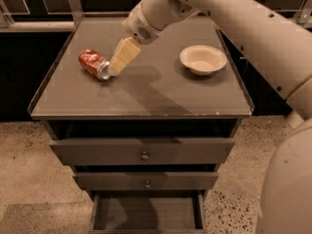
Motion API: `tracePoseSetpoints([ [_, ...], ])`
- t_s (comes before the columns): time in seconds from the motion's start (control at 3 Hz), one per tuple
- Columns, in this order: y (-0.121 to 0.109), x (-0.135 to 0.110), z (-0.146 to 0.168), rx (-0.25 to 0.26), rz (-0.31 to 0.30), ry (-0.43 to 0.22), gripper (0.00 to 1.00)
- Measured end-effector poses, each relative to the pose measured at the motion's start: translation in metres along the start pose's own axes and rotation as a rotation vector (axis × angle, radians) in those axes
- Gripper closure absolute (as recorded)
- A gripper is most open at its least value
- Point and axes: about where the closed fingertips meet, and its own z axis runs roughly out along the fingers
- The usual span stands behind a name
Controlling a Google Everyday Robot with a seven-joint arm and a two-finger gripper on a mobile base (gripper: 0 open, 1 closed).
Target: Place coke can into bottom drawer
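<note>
The red coke can [94,64] lies on its side on the left of the cabinet top [146,96], its silver end facing right and forward. My gripper [117,68], with cream-coloured fingers, hangs from the arm coming in from the upper right and its tip is right at the can's silver end. The bottom drawer [146,213] is pulled open at the lower edge of the view, showing its flat dark floor with nothing in it.
A cream bowl [203,59] sits on the right of the cabinet top. Two drawers with round metal knobs [144,156] are above the bottom drawer. My arm crosses the upper right. Speckled floor surrounds the cabinet; a dark shelf frame is behind it.
</note>
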Motion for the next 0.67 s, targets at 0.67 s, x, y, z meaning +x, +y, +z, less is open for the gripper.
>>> tracePoseSetpoints([
  [0.67,0.002,-0.015,0.038,-0.062,0.034,-0.072,0.00],
])
